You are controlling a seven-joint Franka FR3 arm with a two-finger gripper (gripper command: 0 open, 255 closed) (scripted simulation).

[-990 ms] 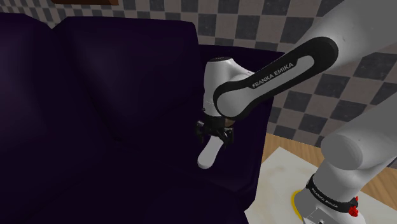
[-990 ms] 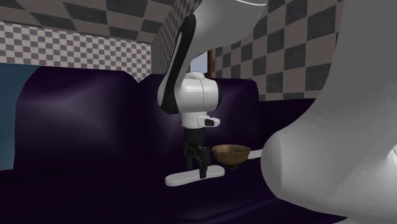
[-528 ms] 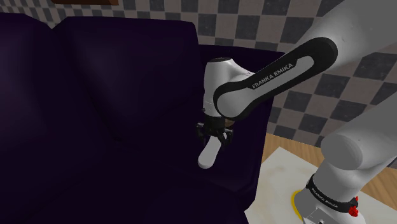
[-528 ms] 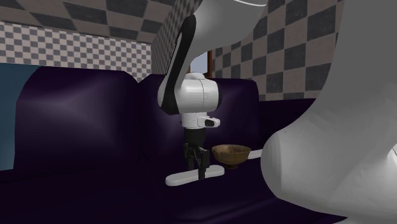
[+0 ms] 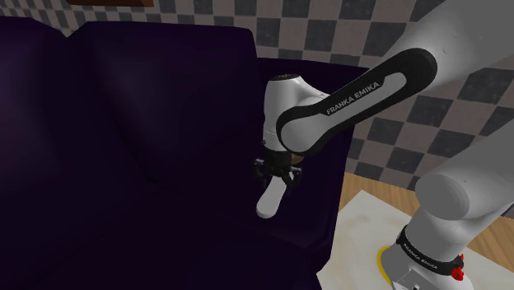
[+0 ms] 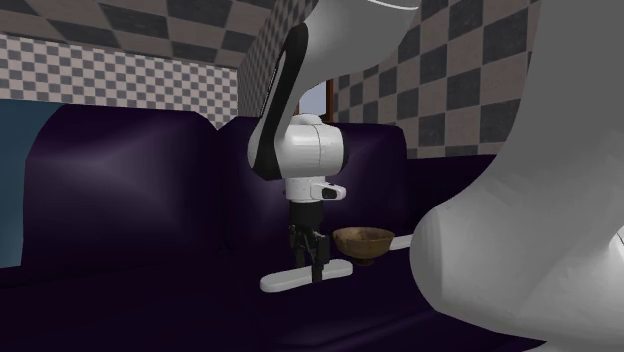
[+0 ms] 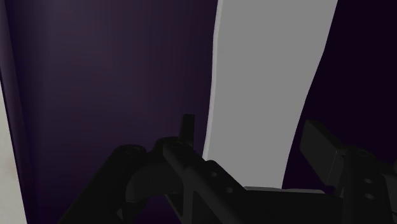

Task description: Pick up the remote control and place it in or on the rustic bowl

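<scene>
The remote control (image 5: 268,202) is a long plain white slab lying flat on the dark purple sofa seat (image 5: 148,222). My black gripper (image 5: 277,175) points straight down onto its middle and is shut on it. In the wrist view the grey remote (image 7: 267,76) runs between the two fingers (image 7: 321,145), which press against its long sides around the gripper (image 7: 254,137). From the second exterior view, the gripper (image 6: 310,262) stands on the remote (image 6: 285,281), and the brown rustic bowl (image 6: 363,243) sits upright on the seat just beyond the remote's far end.
The sofa's tall back cushions (image 5: 165,91) rise behind the gripper, and its armrest (image 5: 329,165) lies toward the stand. My white stand (image 5: 371,226) is at the shoulder view's lower right. A bulky arm link (image 6: 520,250) blocks the second exterior view's right.
The fingers have closed in from wide apart onto the remote's sides. Arm, remote and bowl have stayed in place.
</scene>
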